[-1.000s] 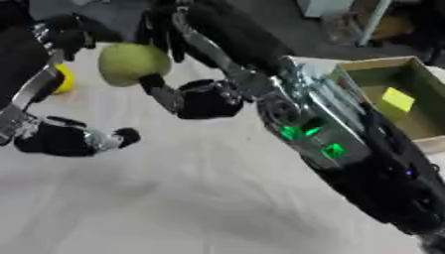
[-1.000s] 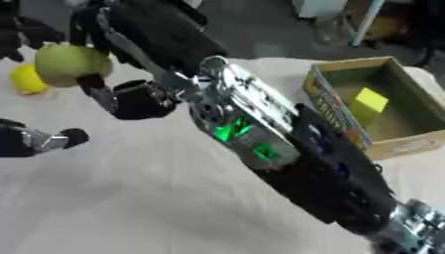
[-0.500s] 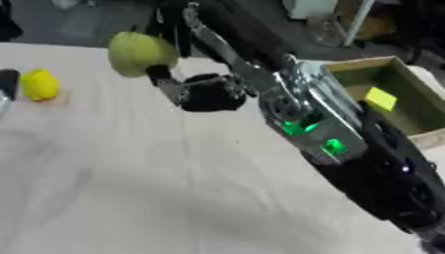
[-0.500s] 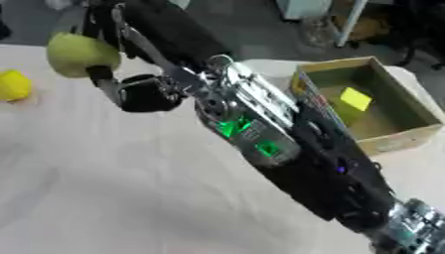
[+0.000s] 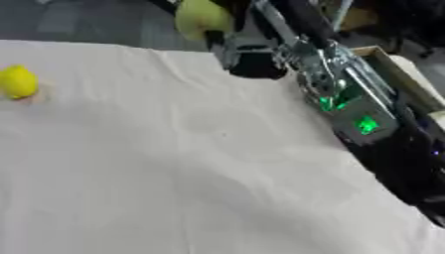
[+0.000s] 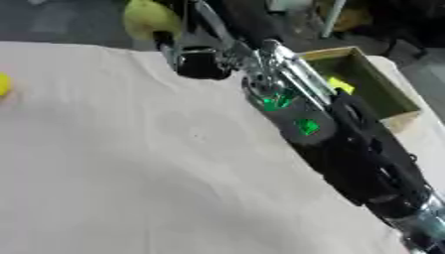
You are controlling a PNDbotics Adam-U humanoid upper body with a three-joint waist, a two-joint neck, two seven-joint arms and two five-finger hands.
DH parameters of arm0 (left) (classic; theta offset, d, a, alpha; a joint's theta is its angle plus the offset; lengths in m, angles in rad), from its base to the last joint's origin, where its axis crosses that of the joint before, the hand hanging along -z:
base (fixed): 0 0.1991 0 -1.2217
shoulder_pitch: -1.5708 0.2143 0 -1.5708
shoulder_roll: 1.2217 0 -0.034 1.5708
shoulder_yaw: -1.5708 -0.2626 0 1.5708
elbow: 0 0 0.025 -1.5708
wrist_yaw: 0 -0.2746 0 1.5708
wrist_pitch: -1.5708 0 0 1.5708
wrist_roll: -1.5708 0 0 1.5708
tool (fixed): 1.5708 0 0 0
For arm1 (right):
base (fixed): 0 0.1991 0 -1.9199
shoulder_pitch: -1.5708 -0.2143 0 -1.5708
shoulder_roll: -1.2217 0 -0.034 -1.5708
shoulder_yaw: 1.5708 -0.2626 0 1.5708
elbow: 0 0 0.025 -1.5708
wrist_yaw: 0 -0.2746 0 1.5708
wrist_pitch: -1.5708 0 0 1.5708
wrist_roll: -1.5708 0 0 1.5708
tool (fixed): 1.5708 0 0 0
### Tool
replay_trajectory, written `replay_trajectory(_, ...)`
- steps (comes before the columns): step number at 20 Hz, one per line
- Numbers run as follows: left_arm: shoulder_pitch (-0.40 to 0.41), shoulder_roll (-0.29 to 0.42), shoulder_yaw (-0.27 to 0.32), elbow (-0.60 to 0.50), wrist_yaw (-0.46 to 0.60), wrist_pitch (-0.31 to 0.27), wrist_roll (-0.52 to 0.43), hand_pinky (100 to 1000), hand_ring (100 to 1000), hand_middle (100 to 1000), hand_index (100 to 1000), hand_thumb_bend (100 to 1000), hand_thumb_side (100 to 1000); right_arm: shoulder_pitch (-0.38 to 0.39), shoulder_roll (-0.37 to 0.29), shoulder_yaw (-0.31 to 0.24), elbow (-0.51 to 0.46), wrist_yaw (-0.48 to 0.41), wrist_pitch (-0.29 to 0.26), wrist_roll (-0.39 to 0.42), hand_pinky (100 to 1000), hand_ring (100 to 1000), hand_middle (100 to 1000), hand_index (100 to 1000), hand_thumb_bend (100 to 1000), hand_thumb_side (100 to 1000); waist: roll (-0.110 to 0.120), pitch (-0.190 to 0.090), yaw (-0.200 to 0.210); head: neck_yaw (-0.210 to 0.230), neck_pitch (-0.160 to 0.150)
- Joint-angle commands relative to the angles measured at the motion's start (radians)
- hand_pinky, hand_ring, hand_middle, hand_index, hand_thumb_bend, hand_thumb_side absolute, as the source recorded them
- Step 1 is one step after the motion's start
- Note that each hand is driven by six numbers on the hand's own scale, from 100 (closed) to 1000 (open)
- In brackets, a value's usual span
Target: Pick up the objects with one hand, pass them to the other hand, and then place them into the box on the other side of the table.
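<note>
A yellow-green fruit [image 5: 201, 17] is held up at the far end of the right hand [image 5: 252, 52], well above the table [image 5: 174, 173] and beyond its far edge; dark fingers appear to be curled around its lower side, though the picture is blurred there and the exact contact cannot be made out. The fruit looks oblong, so a long axis is to be reckoned with.

The relation on which the coming move turns is this — the box [image 6: 369, 87] lies to the right of the hand and nearer the robot, just beside the forearm [image 6: 300, 116], whose green lights are seen glowing. The held fruit is therefore on the far-left side of the box, and a swing rightward and back is judged to be called for before any release.

The right arm is stretched diagonally from the lower right to the upper middle of the view, wrist raised. Inside the box a small yellow piece [image 6: 340, 85] is already lying. To the left of the hand, well apart, a yellow object [image 5: 17, 82] rests on the cloth — not yet handled. The left hand is not seen in either view.
</note>
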Motion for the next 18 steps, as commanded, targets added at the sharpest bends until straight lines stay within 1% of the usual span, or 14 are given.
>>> replay_trajectory(1,-0.001,0.018,0.036,0.01,0.021,-0.003,0.051,509,647,716,825,311,512,0.034,-0.081,-0.073,-0.015,-0.066,0.046,-0.009,100,417,422,531,100,100,0.017,-0.015,-0.002,-0.008,-0.003)
replay_trajectory(3,0.005,0.019,0.044,0.018,0.025,-0.005,0.067,510,648,717,825,308,508,0.074,-0.102,-0.116,-0.015,-0.094,0.098,-0.022,100,415,419,524,100,100,0.018,-0.012,-0.004,-0.008,-0.014)
replay_trajectory(6,0.01,0.017,0.054,0.021,0.025,-0.005,0.082,509,648,717,824,309,507,0.123,-0.116,-0.181,-0.015,-0.112,0.186,-0.071,100,416,419,520,100,100,0.02,-0.008,-0.007,-0.004,-0.032)
replay_trajectory(8,0.013,0.017,0.06,0.022,0.025,-0.004,0.092,508,646,715,821,308,503,0.149,-0.127,-0.209,-0.012,-0.128,0.235,-0.084,100,429,428,525,100,100,0.021,-0.007,-0.009,-0.001,-0.04)
replay_trajectory(10,0.014,0.017,0.064,0.023,0.026,-0.003,0.102,507,645,713,819,307,501,0.163,-0.141,-0.231,0.018,-0.153,0.278,-0.079,100,434,432,526,100,100,0.021,-0.006,-0.01,0.0,-0.042)
replay_trajectory(12,0.015,0.017,0.065,0.024,0.026,-0.004,0.107,507,644,713,819,307,501,0.165,-0.151,-0.244,0.059,-0.176,0.297,-0.073,100,435,433,526,100,100,0.022,-0.006,-0.009,0.001,-0.042)
replay_trajectory(17,0.015,0.017,0.065,0.025,0.027,-0.005,0.109,507,644,713,819,307,501,0.161,-0.157,-0.249,0.09,-0.197,0.291,-0.076,100,435,433,526,100,100,0.022,-0.006,-0.009,0.001,-0.043)
replay_trajectory(18,0.016,0.019,0.067,0.027,0.025,-0.004,0.11,508,645,712,821,303,503,0.164,-0.156,-0.251,0.094,-0.199,0.291,-0.076,100,442,441,536,100,128,0.022,-0.005,-0.012,0.006,-0.043)
